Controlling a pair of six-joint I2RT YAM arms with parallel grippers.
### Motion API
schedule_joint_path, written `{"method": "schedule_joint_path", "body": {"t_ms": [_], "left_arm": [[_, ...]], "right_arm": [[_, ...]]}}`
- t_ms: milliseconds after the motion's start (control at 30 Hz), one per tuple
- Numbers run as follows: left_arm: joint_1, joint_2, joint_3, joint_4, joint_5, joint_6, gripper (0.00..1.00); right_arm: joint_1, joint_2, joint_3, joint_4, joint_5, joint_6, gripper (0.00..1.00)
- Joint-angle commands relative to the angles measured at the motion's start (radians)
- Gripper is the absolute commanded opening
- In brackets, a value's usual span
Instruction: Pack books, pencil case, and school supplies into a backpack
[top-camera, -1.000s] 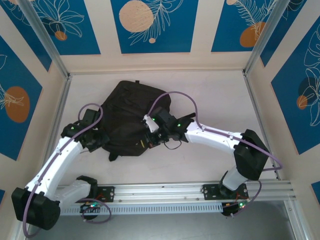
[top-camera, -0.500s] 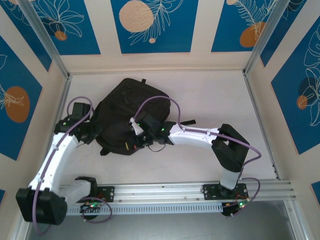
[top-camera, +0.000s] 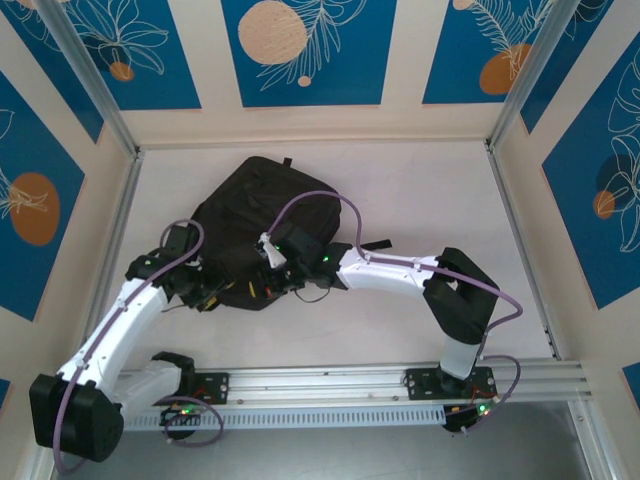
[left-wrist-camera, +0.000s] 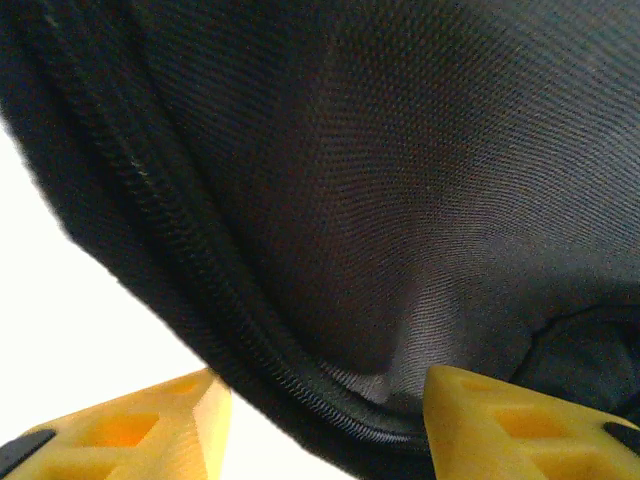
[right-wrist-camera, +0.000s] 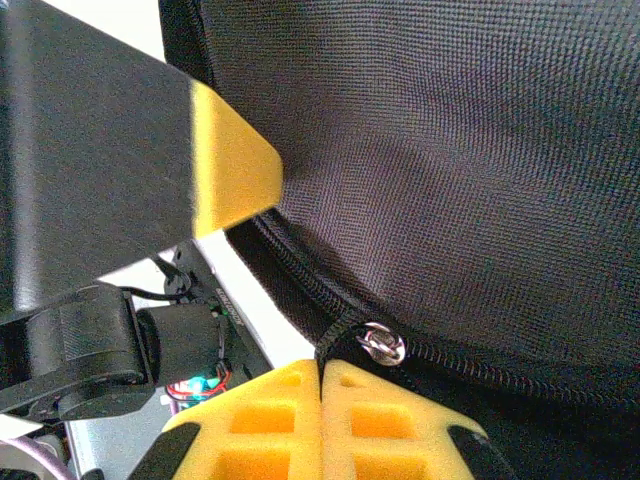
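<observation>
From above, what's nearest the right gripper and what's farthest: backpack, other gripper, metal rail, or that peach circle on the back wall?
From the right gripper:
1. backpack, touching its tips.
2. left gripper, just to its left, on the same bag edge.
3. metal rail, along the near edge.
4. peach circle, high on the back wall.

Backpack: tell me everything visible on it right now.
The backpack is large, soft and black, of woven fabric. It lies slumped on the table left of centre, with a strap end poking out on its right. A black zip runs along its near edge, with a small metal fitting on it. The left pincer straddles that edge, open. The right pincer is shut on the pull cord attached to the fitting.
</observation>
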Motion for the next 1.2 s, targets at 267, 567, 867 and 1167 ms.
{"method": "schedule_joint_path", "body": {"t_ms": [267, 567, 867, 1167], "left_arm": [[-0.023, 0.017, -0.009, 0.046, -0.051, 0.013, 0.00], [-0.023, -0.001, 0.000, 0.030, -0.062, 0.037, 0.00], [-0.023, -0.009, -0.010, 0.025, -0.074, 0.055, 0.00], [-0.023, -0.014, -0.024, 0.040, -0.057, 0.081, 0.00]], "right_arm": [[-0.018, -0.084, -0.070, -0.075, 0.047, -0.031, 0.00], [-0.089, -0.136, -0.147, -0.100, 0.067, -0.034, 0.00], [-0.139, -0.157, -0.172, -0.092, 0.081, -0.037, 0.00], [-0.211, -0.213, -0.217, -0.097, 0.097, -0.037, 0.00]]}}
